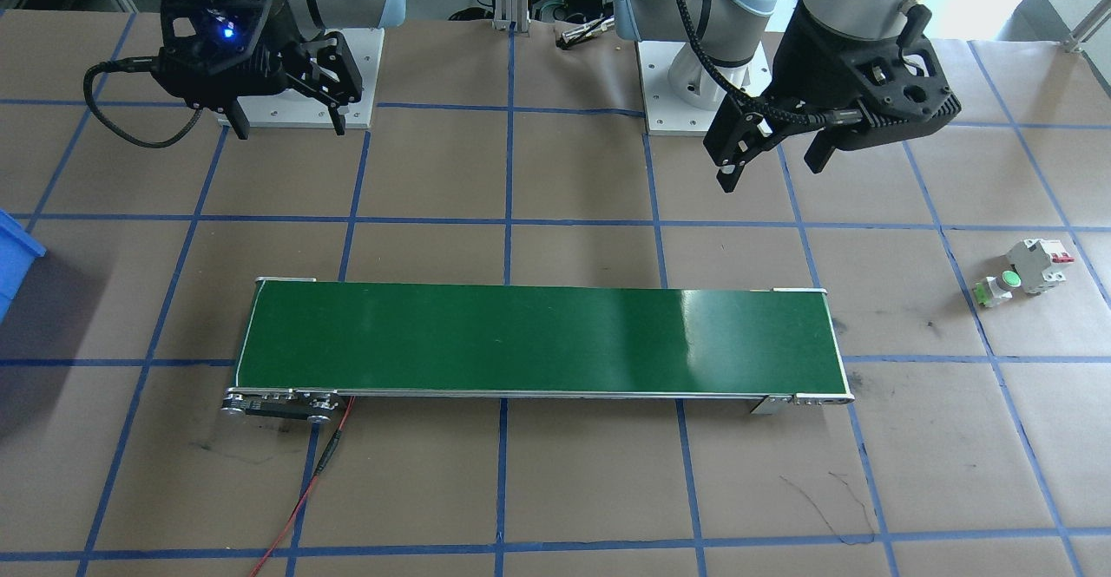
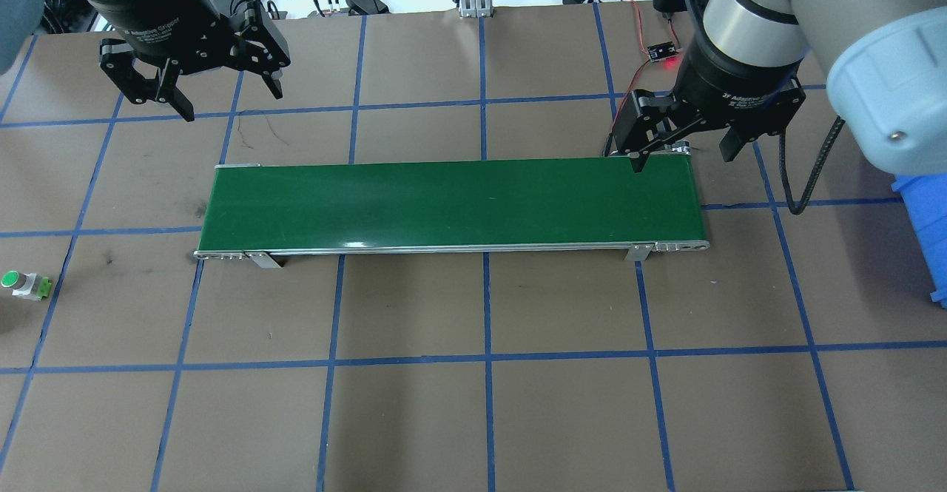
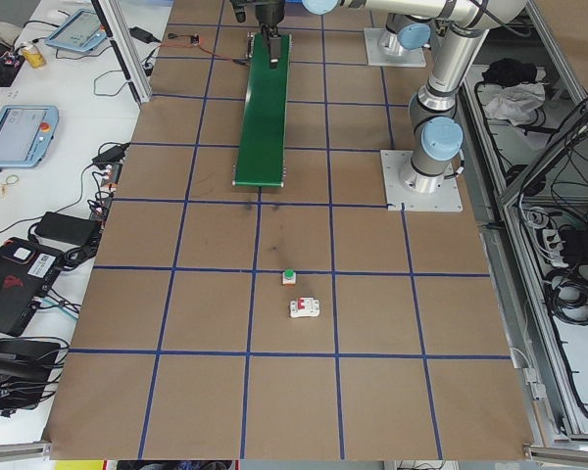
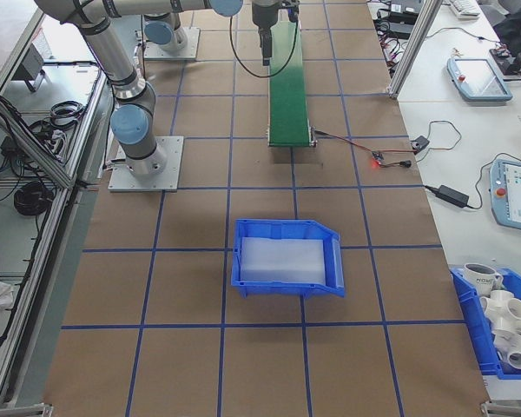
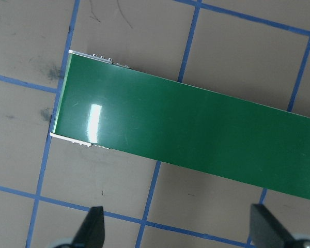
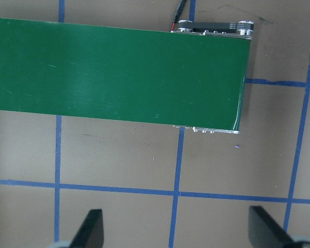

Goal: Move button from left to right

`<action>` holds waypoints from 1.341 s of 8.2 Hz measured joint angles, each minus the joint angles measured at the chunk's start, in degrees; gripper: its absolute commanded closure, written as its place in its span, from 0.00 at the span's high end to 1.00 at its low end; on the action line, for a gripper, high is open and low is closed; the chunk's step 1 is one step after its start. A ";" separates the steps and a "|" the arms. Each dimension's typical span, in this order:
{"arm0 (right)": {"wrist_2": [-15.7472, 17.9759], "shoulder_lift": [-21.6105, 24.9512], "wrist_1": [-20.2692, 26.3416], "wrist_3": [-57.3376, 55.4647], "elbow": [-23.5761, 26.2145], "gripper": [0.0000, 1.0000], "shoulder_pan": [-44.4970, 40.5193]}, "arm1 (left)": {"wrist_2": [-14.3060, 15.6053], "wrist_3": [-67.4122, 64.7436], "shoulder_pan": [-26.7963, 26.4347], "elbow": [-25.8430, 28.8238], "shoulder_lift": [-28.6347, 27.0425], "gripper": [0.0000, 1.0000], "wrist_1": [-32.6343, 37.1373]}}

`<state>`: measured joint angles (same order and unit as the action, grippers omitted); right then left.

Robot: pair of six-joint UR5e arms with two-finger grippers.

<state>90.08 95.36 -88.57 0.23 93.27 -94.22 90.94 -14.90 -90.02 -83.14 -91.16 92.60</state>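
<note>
Button point(image 2: 22, 283): far left on the table, beside the circuit breaker point(image 1: 1037, 265).
Left gripper point(image 2: 201, 85): spread wide, empty.
Right gripper point(image 2: 684, 143): spread wide, empty, above the conveyor belt's point(image 2: 451, 203) right end.

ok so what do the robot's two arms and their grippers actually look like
Both arms are silver-grey tubes with pale blue joint caps, on white base plates. Each carries a black two-finger gripper with open-frame linkage fingers: the left gripper and the right gripper both have white lettering on the body. A black cable loops from each wrist, and a small blue light glows on the right wrist.
</note>
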 measured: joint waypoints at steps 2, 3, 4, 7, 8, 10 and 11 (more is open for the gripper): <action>0.01 0.00 0.05 0.03 0.01 1.00 0.03 | -0.11 2.06 0.02 -0.04 0.48 1.00 0.03; 0.01 0.00 0.03 0.07 0.01 1.00 0.03 | -0.57 3.33 0.13 0.05 0.66 1.00 0.03; 0.01 0.00 0.00 0.10 0.00 1.00 0.03 | -0.76 6.23 0.51 0.19 0.83 1.00 0.02; 0.01 0.00 0.01 0.12 -0.02 1.00 0.02 | -0.63 20.12 10.04 0.12 0.75 1.00 -0.52; 0.01 -0.04 0.00 0.16 -0.02 1.00 0.03 | -0.49 21.86 16.05 -0.08 0.30 1.00 -0.64; 0.01 -0.05 0.05 0.20 -0.02 1.00 0.07 | -0.36 23.01 26.26 -1.01 -1.62 1.00 -0.74; 0.01 -0.07 0.06 0.20 -0.02 1.00 0.08 | -0.33 24.30 30.72 -1.67 -3.81 1.00 -0.80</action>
<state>90.09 95.29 -88.51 0.44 93.25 -94.14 90.61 9.40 -59.30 -84.81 -94.96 91.80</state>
